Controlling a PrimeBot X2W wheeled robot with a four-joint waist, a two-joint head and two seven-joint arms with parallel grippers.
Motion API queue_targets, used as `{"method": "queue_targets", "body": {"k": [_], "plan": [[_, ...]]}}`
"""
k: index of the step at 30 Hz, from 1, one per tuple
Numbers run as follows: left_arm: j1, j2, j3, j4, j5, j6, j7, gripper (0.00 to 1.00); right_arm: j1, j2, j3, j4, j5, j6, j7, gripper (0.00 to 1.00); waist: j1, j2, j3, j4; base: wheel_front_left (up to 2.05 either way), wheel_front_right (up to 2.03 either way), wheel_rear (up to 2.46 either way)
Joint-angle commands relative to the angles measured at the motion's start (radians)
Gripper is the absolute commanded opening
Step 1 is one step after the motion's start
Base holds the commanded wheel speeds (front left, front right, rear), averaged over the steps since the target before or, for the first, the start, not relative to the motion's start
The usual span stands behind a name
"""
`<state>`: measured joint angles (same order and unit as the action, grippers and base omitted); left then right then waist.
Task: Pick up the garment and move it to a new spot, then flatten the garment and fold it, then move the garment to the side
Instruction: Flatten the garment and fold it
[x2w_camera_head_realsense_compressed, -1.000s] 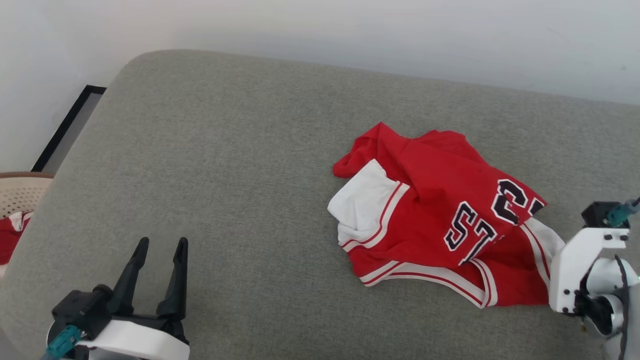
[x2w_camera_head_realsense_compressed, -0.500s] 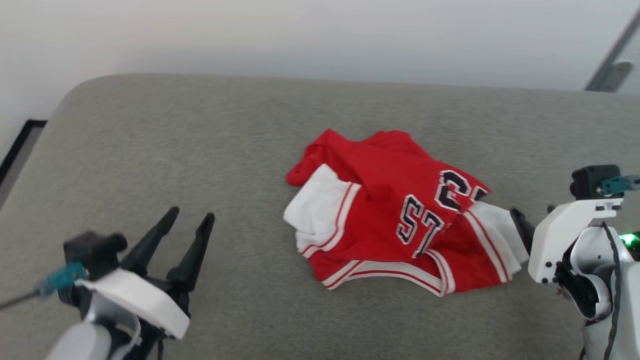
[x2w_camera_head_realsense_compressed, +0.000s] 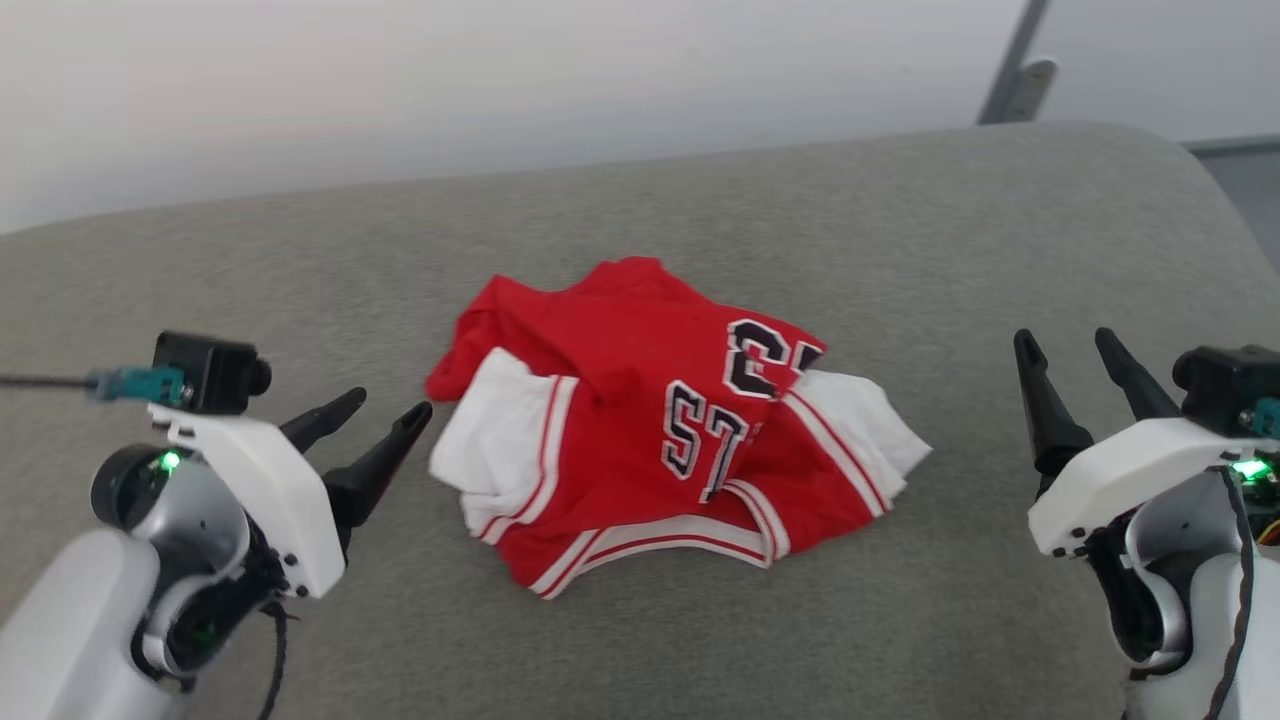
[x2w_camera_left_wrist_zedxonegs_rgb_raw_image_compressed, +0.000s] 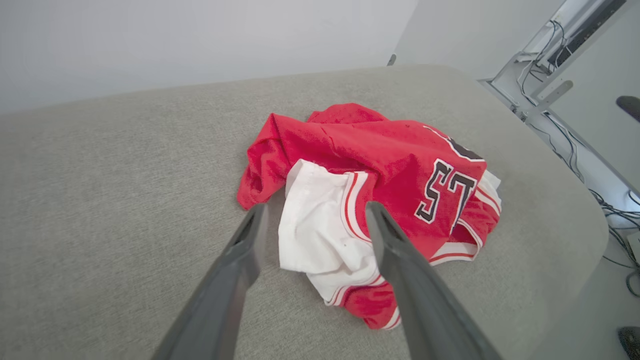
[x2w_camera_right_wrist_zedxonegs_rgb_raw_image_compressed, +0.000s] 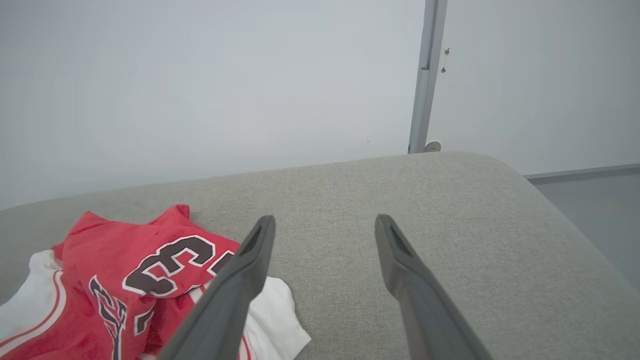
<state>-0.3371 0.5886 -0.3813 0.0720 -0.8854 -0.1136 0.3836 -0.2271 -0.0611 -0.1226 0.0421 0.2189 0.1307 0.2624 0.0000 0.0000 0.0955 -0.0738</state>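
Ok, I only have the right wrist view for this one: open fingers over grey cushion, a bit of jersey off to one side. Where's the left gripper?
Observer: The left gripper is open, across the garment from yours, fingers pointing at it.
Operator: Touching it?
Observer: No. Its fingertips hover well above the table, just short of the garment's edge, beside a white sleeve.
Operator: Is the jersey laid flat?
Observer: No, it's a crumpled heap, with the striped hem curled along the near side.
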Motion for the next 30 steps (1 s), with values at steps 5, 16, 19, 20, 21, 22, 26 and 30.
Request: {"method": "queue_targets", "body": {"k": [5,16,19,20,21,22,26,30], "plan": [[-0.093,0.014,-0.024,0.057,-0.038,0.031,0.158,1.0,0.015,0.01,0.024,-0.006,0.016,0.0,-0.099,1.0,0.0,0.0,0.022,-0.077,0.0,0.0,0.0],[-0.195,0.026,-0.099,0.169,-0.057,0.103,0.42,1.0,0.03,0.01,0.042,0.014,0.077,0.0,-0.185,1.0,0.0,0.0,0.065,-0.139,0.0,0.0,0.0],[-0.207,0.03,-0.112,0.196,-0.042,0.121,0.445,1.0,0.026,0.01,0.048,0.021,0.088,0.0,-0.198,1.0,0.0,0.0,0.081,-0.148,0.0,0.0,0.0],[-0.21,0.033,-0.117,0.207,-0.034,0.122,0.448,1.0,0.024,0.01,0.051,0.024,0.09,0.0,-0.203,1.0,0.0,0.0,0.086,-0.15,0.0,0.0,0.0],[-0.212,0.032,-0.12,0.218,-0.032,0.124,0.451,1.0,0.022,0.01,0.054,0.027,0.093,0.0,-0.206,1.0,0.0,0.0,0.091,-0.153,0.0,0.0,0.0],[-0.213,0.026,-0.12,0.232,-0.037,0.13,0.456,1.0,0.018,0.01,0.056,0.029,0.097,0.0,-0.21,1.0,0.0,0.0,0.096,-0.155,0.0,0.0,0.0],[-0.229,0.02,-0.126,0.281,-0.036,0.138,0.469,1.0,0.007,0.01,0.069,0.039,0.109,0.0,-0.22,1.0,0.0,0.0,0.113,-0.16,0.0,0.0,0.0],[-0.244,0.004,-0.13,0.326,-0.037,0.122,0.459,1.0,-0.006,0.01,0.08,0.047,0.115,0.0,-0.23,1.0,0.0,0.0,0.131,-0.155,0.0,0.0,0.0]]}}
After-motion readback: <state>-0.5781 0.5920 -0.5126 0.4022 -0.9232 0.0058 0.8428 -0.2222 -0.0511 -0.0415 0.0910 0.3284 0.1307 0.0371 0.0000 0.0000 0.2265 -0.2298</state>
